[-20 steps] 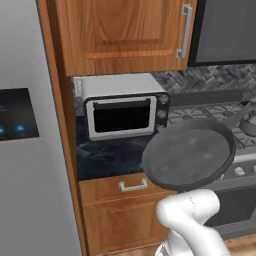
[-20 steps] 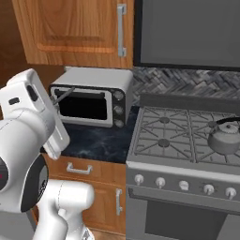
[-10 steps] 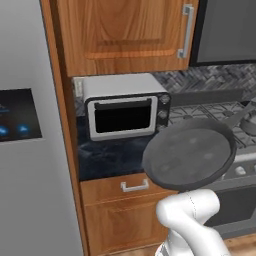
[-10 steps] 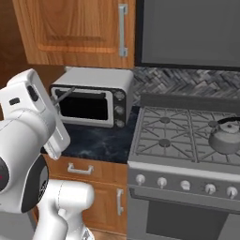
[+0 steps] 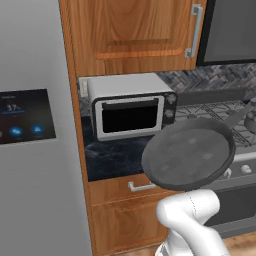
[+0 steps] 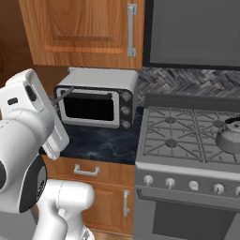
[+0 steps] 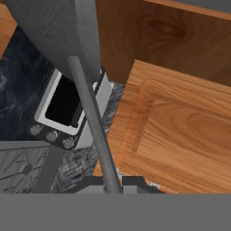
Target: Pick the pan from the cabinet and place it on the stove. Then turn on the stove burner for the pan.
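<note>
**Pan held by its handle in the air, in front of the counter**

The pan (image 5: 189, 156) hangs in mid-air in the left base view, a shallow round dark grey disc tilted so its face shows toward the camera. It fills the area from the centre toward 4 o'clock, in front of the counter edge and the left end of the stove (image 5: 235, 120). Its thin handle runs up toward 2 o'clock.

In the hand view the same handle rises from the bottom centre toward 11 o'clock, with the pan's grey body at the top left. The gripper (image 7: 113, 184) is closed on the handle, one dark finger tip on each side of it.

In the right base view a thin sliver of the handle pokes out at 10 o'clock, past the robot's white arm.

The stove (image 6: 187, 136) sits at 3 o'clock in the right base view, with grey grates on top and silver knobs (image 6: 193, 184) along its front. A grey kettle (image 6: 229, 138) stands on its right side.

A silver toaster oven (image 5: 131, 107) with a dark glass door stands on the dark marbled counter (image 5: 112, 157), at 10 o'clock from the pan. Above it is the brown wooden cabinet (image 5: 132, 35); the door in view is shut, with a vertical silver bar handle (image 5: 194, 31). A grey refrigerator (image 5: 30, 150) with a lit panel stands at 9 o'clock.
</note>
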### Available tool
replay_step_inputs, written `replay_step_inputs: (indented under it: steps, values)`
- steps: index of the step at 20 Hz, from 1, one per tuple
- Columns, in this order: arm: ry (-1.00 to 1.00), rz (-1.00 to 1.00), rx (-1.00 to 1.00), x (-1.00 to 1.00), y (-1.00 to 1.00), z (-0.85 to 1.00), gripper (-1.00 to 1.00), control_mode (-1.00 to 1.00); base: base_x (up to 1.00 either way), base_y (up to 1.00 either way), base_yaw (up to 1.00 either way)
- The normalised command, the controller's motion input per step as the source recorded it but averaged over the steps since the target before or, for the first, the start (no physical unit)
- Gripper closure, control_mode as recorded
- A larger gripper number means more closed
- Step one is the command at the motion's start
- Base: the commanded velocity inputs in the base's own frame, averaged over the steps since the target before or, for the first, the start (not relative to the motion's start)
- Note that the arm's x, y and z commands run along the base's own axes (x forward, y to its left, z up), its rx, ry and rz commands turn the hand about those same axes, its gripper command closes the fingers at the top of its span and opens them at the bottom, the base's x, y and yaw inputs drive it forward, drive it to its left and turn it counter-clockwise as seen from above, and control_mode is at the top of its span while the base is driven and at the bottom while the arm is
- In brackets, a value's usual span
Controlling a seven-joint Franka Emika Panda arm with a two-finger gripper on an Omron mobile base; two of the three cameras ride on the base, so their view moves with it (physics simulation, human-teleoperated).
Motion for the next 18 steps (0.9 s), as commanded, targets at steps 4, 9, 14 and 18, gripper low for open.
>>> replay_step_inputs:
  steps: [4,9,14,18]
  values:
    - [0.00,0.00,0.00,0.00,0.00,0.00,1.00,1.00,0.38,0.04,-0.03]
    - [0.00,0.00,0.00,0.00,0.00,0.00,1.00,1.00,0.33,0.07,-0.03]
    - [0.00,0.00,0.00,0.00,0.00,0.00,1.00,1.00,0.35,0.13,-0.03]
    - [0.00,0.00,0.00,0.00,0.00,0.00,1.00,1.00,0.35,0.18,-0.03]
